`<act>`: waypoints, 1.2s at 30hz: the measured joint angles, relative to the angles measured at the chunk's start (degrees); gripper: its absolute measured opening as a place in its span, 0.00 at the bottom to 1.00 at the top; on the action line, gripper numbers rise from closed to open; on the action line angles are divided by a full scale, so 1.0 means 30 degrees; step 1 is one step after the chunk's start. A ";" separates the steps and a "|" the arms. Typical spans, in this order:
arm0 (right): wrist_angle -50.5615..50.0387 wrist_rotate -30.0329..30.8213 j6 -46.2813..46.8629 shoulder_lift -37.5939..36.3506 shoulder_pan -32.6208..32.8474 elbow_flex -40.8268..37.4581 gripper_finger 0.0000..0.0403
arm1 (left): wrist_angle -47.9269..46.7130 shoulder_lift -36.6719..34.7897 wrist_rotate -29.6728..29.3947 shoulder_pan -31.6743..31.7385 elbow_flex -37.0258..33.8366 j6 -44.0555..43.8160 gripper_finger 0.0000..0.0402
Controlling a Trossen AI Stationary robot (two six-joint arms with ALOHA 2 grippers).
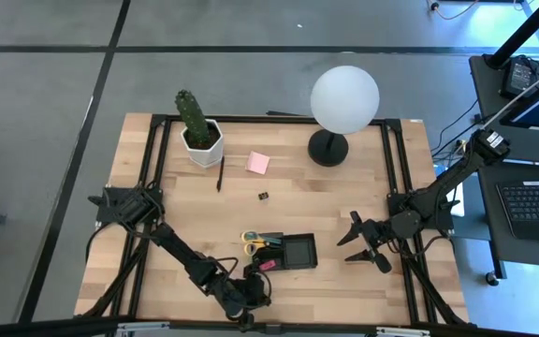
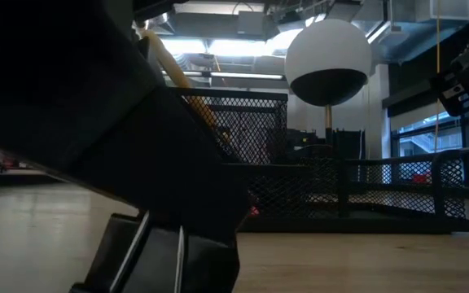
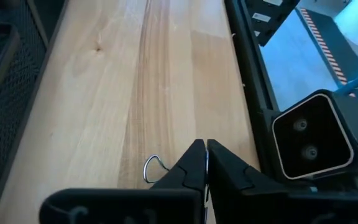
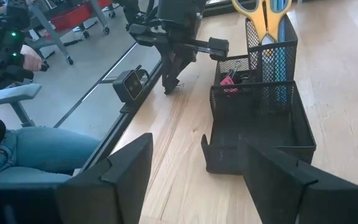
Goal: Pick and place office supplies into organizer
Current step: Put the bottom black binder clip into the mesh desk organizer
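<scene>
My left gripper (image 3: 205, 163) is pinched together on a binder clip (image 3: 154, 169), mostly hidden behind its fingertips; only one wire loop shows.

1. The left arm runs from its base at the surface's left edge diagonally toward the near edge, its links folded low.
2. The left tool (image 3: 205, 163) points down at the near edge of the surface, its two dark fingers pressed together tip to tip. A thin wire loop shows just beside the closed tips; whether they pinch it cannot be told.
3. The right arm reaches in from the right edge of the surface, elbow raised, forearm angled toward the middle.
4. The right tool (image 1: 358, 241) hangs above the surface, well apart from the left tool, its fingers (image 4: 123, 171) spread wide with nothing between them.
</scene>
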 joint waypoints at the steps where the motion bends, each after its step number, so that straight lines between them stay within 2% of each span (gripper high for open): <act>1: 0.0001 -0.0002 0.0000 0.0000 0.0005 0.0000 0.59 | -0.0052 -0.0052 -0.0004 0.0004 0.0000 -0.0003 0.01; 13: 0.0000 0.0002 -0.0003 0.0000 0.0000 0.0000 0.59 | -0.0328 -0.0309 -0.0358 0.0007 0.0406 0.1631 0.01; 19: -0.0027 0.0006 0.0000 0.0000 0.0000 0.0000 0.59 | -0.0328 -0.1460 -0.0544 -0.0015 0.0648 0.2591 0.01; 27: -0.0106 0.0004 -0.0007 0.0000 0.0000 0.0000 0.59 | -0.1749 -0.2701 -0.5069 0.0016 0.0648 0.5075 0.01; 36: -0.0320 0.0006 -0.0007 0.0000 0.0000 0.0000 0.59 | -0.3364 -0.2304 -0.6458 0.0131 0.0641 0.7177 0.01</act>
